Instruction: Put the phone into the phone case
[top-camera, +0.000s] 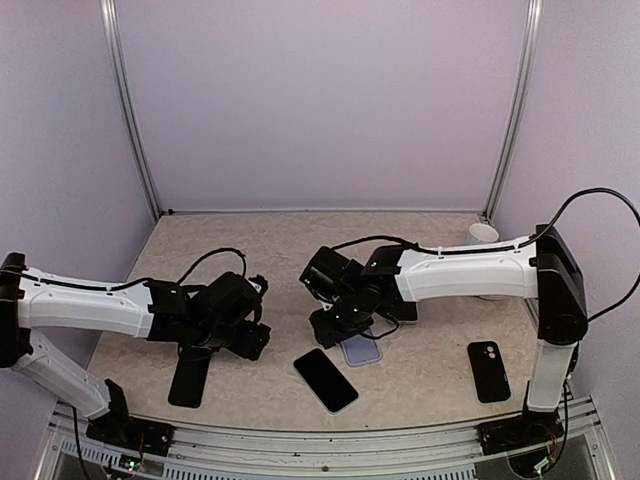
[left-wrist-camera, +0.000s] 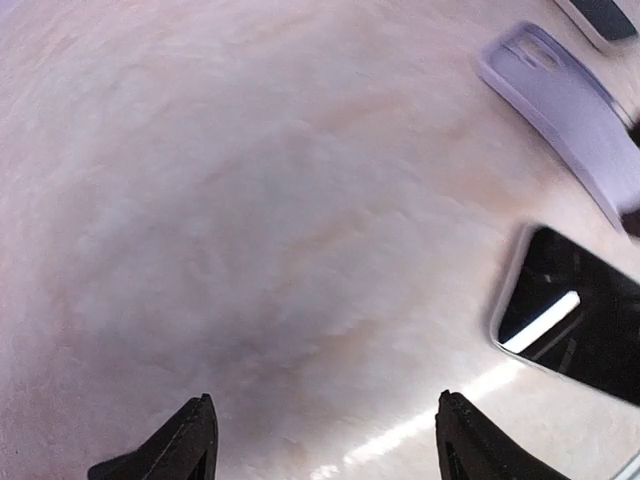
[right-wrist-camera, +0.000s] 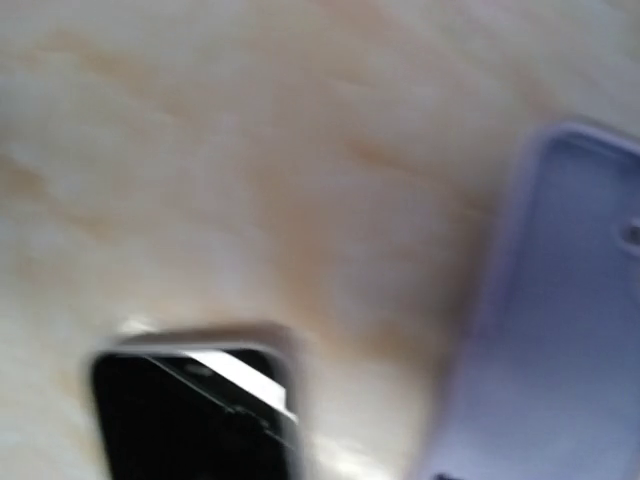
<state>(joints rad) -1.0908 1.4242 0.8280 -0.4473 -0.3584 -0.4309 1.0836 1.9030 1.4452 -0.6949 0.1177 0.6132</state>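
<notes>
Beige speckled tabletop (top-camera: 260, 250), boxed in by lavender walls (top-camera: 320, 100). Near the front edge the phone (top-camera: 325, 380) is laid flat, screen up, just beside the lilac phone case (top-camera: 363, 351), not touching it. The case is partly covered by the right gripper (top-camera: 338, 324), whose jaws can't be made out. The left gripper (left-wrist-camera: 325, 450) is spread wide over bare table, nothing held.

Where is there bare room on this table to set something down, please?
The far strip of the table, from its back-left corner to the white cup, is bare. So is the near patch between the screen-up phone and the black phone or case at right. The middle is crowded: lavender case, phone, left arm and right arm overhead.
</notes>
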